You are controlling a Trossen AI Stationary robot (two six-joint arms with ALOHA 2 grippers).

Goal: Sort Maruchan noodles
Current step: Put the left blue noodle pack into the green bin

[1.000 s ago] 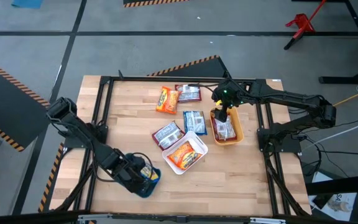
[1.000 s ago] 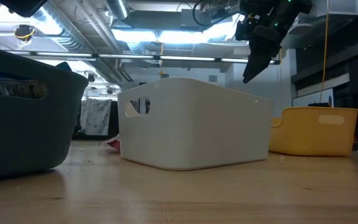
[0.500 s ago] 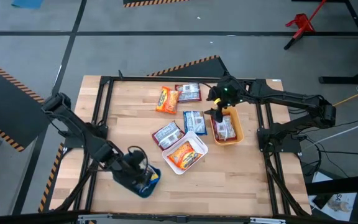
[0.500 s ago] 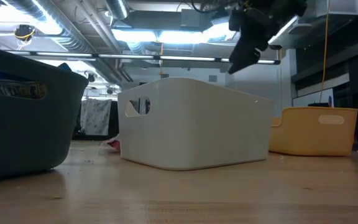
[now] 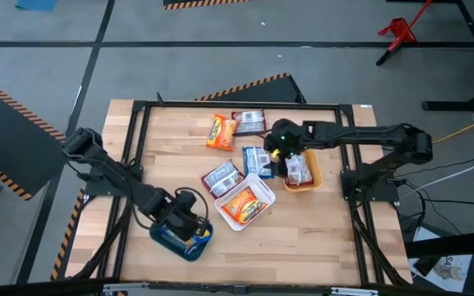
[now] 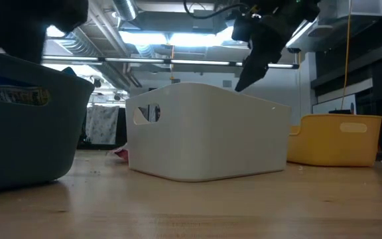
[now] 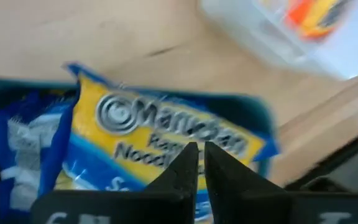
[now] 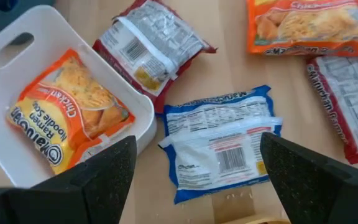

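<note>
My right gripper [image 5: 280, 154] [image 8: 194, 171] is open and hangs above a blue noodle packet [image 8: 219, 143] [image 5: 257, 160] lying flat on the table. In the low view my right gripper [image 6: 244, 78] is well above the bins. Around it lie an orange packet [image 5: 220, 131] and two dark red-and-silver packets [image 5: 249, 122] [image 5: 222, 177]. A white bin [image 5: 263, 182] holds an orange packet [image 8: 67, 118]. An orange bin [image 5: 313, 179] holds a dark red packet [image 5: 297, 168]. My left gripper [image 5: 183, 226] [image 7: 199, 155] is shut over a blue packet [image 7: 160, 130] in the teal bin [image 5: 164, 240]. My left gripper points down at the printed face of the blue packet [image 7: 166, 140] lying in the teal bin. I cannot tell whether its shut fingertips [image 7: 188, 158] touch the packet.
The three bins stand in a diagonal row from the near left of the table toward the far right: teal [image 6: 25, 119], white [image 6: 207, 129] and orange [image 6: 340, 139]. Bare wood [image 5: 327, 230] shows near the right front corner. A black frame [image 5: 356, 189] runs round the table edge.
My right gripper has moved from above the orange bin toward the table's left and now hangs over the blue packet beside that bin. It stays open. The packets and bins have not moved.
</note>
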